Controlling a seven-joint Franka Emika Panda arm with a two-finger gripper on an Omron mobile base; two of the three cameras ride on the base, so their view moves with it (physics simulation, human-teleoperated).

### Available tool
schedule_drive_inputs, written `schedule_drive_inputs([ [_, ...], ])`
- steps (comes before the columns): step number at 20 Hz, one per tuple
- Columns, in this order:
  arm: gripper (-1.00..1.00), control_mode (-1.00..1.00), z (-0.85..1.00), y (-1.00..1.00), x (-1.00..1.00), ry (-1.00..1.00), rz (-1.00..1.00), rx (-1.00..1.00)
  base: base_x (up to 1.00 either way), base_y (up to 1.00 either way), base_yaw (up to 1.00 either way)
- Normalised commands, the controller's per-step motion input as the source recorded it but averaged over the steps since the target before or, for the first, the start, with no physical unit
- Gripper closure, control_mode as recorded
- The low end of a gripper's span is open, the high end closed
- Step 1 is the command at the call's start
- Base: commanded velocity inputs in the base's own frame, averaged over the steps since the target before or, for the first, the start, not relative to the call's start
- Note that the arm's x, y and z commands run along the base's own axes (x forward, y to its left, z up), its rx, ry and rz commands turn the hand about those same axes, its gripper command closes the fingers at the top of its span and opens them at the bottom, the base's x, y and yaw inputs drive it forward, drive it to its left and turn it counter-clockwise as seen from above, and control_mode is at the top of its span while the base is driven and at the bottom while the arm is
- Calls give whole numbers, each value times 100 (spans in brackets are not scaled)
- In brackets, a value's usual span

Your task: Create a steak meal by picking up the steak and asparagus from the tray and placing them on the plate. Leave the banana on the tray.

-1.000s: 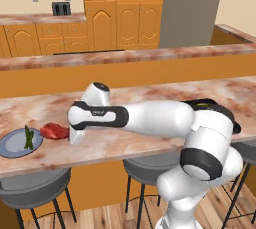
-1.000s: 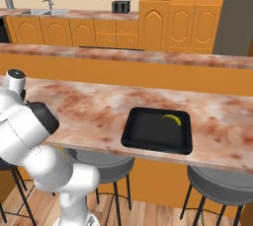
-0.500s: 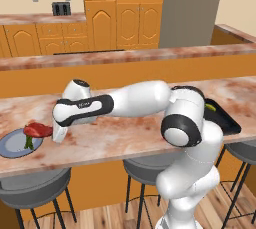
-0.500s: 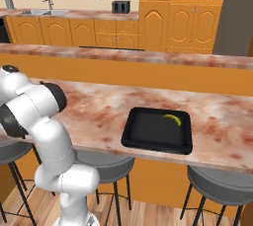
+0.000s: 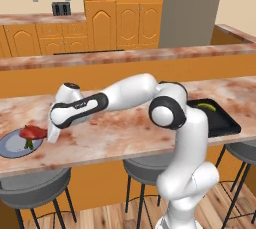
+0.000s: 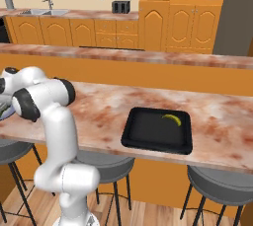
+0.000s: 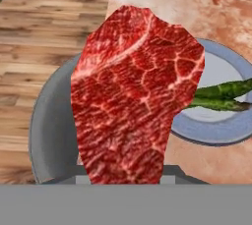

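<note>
Evidently, the flat slab of red raw steak (image 7: 135,96) with paler marbling was being held in the closed two-finger gripper (image 5: 50,132) at the far left end of the arm's reach, since in the hand view the meat rose straight up from the bottom edge where the finger tips sit and hid them. In the left base view the steak (image 5: 33,132) was seen at the far-right edge of the round grey-blue plate (image 5: 11,147) with its darker rim, apparently just above it, though contact could not be told. The thin dark green asparagus spears (image 7: 224,96) already lay on the plate (image 7: 231,126), so that half of the meal was judged done. The arm had to be stretched across the marbled pink stone counter (image 5: 125,133) because the plate stood well apart from the black rectangular tray (image 6: 157,130) with rounded corners at the other end. The small curved yellow-green banana (image 6: 171,119) was left lying on the tray, as the task required. The grip was presumably kept so that the steak could be carried fully over the plate before release; a release now risked the meat landing half across the rim.
</note>
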Motion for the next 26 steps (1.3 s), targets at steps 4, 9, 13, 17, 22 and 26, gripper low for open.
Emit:
schedule_drive_inputs([
  [4, 100, -100, -32, 26, 20, 0, 0, -2, 0, 0, 0],
  [9, 100, -100, -19, 26, 28, 0, 0, -1, 0, 0, 0],
  [13, 100, -100, -18, 29, 32, 0, 0, -1, 0, 0, 0],
  [17, 100, -100, -12, 34, 36, 0, 0, -2, 0, 0, 0],
  [22, 100, -100, -7, 32, 37, 0, 0, -2, 0, 0, 0],
  [26, -100, -100, -10, 29, 27, 0, 0, -2, 0, 0, 0],
])
